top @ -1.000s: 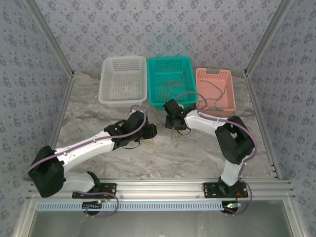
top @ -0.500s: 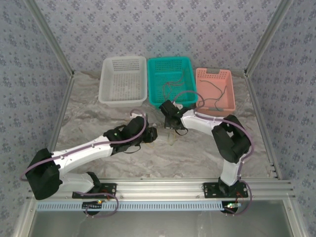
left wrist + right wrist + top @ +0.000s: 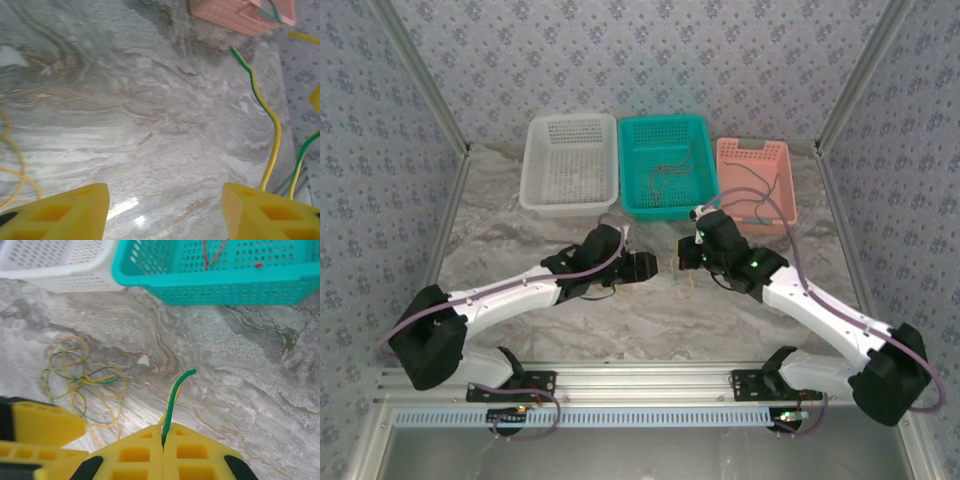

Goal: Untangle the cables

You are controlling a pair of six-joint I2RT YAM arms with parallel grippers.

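The cables lie as a loose tangle of thin yellow and green wires (image 3: 82,380) on the marble table, seen from above as a small bundle (image 3: 682,287) between the two grippers. My right gripper (image 3: 163,440) is shut on a green-and-yellow cable (image 3: 172,400), whose free end sticks up past the fingertips. From above, this gripper (image 3: 686,256) sits just right of the bundle. My left gripper (image 3: 162,215) is open with bare table between its fingers, and the green-yellow cable (image 3: 270,120) runs past its right finger. From above, the left gripper (image 3: 645,266) is just left of the bundle.
Three baskets stand along the back: white (image 3: 570,165), teal (image 3: 692,205) holding red-orange wires (image 3: 665,180), and pink (image 3: 740,215) holding a green wire (image 3: 765,195). The teal basket wall (image 3: 215,290) is close ahead of my right gripper. Bare table (image 3: 520,240) lies to the right.
The right arm has swung its elbow out to the right and down, and its gripper has shifted right. The left gripper has moved a little to the right, towards the bundle.
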